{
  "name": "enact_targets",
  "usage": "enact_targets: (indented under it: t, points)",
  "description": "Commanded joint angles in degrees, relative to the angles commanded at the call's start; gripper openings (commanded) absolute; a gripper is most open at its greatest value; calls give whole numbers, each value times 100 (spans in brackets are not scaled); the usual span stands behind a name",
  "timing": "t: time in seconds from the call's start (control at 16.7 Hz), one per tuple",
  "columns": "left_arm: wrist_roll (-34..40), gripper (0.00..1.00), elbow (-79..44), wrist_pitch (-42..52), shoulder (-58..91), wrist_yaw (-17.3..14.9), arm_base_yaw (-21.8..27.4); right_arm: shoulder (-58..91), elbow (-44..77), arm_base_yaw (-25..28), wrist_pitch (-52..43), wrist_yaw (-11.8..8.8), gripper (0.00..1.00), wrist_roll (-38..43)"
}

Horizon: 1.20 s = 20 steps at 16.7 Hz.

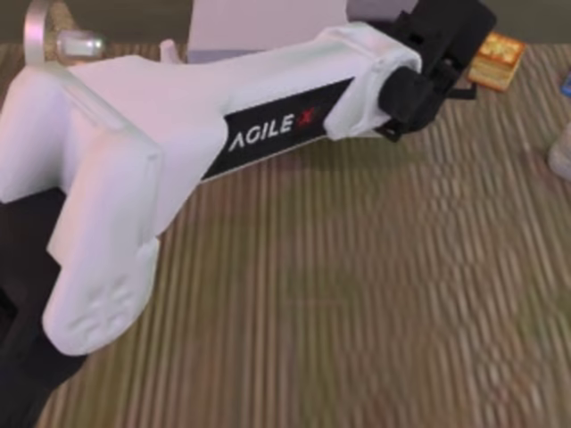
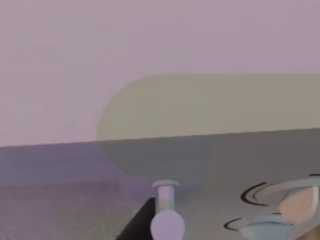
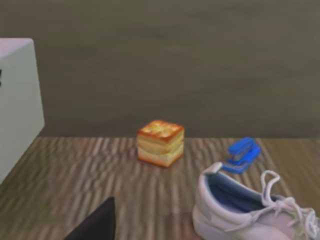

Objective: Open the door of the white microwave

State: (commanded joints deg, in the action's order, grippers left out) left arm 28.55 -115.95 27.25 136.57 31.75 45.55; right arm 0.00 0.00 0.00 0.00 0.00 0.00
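The white microwave [image 1: 268, 22] stands at the table's far edge, mostly hidden under my left arm; its side wall also shows in the right wrist view [image 3: 17, 100]. My left gripper [image 1: 442, 49] reaches past the microwave's right end. The left wrist view is pressed close to the door [image 2: 60, 75], with its greyish window [image 2: 210, 107] and slim white handle [image 2: 166, 207]. One dark finger [image 2: 140, 222] lies right beside that handle. Two round knobs [image 2: 280, 205] show farther along the front. Of my right gripper, only one dark finger [image 3: 95, 222] shows, low over the table.
An orange layered cube [image 1: 497, 58] [image 3: 160, 142] sits right of the microwave. A blue stapler [image 3: 244, 152] and a white shoe [image 3: 250, 210] lie at the table's right side. The striped wooden table [image 1: 357, 312] stretches in front.
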Motion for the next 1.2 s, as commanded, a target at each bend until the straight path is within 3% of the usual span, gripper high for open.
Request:
enact_targets:
  t: [0.3, 0.54, 1.2]
  points:
    - [541, 0, -1696, 2409, 476, -680, -215, 0, 0, 0, 0, 0, 100, 0]
    - [841, 0, -2605, 3628, 716, -1110, -362, 0, 0, 0, 0, 0, 100, 0]
    - [918, 0, -2844, 3909, 786, -1231, -405, 0, 0, 0, 0, 0, 100, 0]
